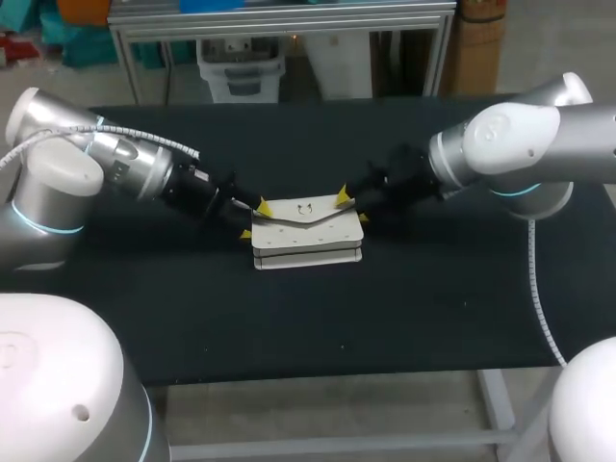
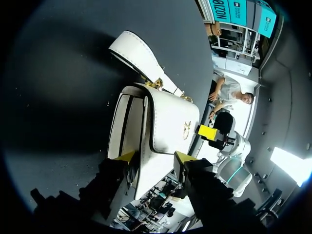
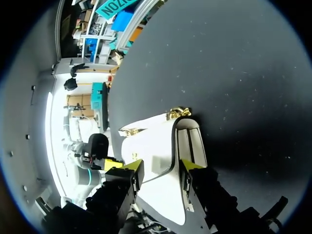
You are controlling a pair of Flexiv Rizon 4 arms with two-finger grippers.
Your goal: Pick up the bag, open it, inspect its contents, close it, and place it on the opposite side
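On the black tabletop [image 1: 433, 308] the left arm [image 1: 125, 164] came in from the left side and reached low toward the middle. Its pincer, the left pincer [image 1: 254, 219], was at the left end of the white bag [image 1: 308, 236]. In the left wrist view the left pincer [image 2: 153, 158] had its two yellow tips set wide, with the end of the bag [image 2: 170, 122] between them. One tip lay against the back panel and the other against the edge of the flap, but it was not yet pinching the bag. The bag lay in the middle of the tabletop, its flap closed, with a small gold clasp [image 1: 306, 207] on the flap. The white strap [image 2: 141, 53], joined by gold fittings, lay on the tabletop beyond the bag. At the right end of the bag was the right pincer [image 1: 352, 207] of the right arm [image 1: 520, 144], which came in from the right side. In the right wrist view the right pincer [image 3: 161, 165] also stood wide around the end of the bag [image 3: 151, 141], not yet pinching it.
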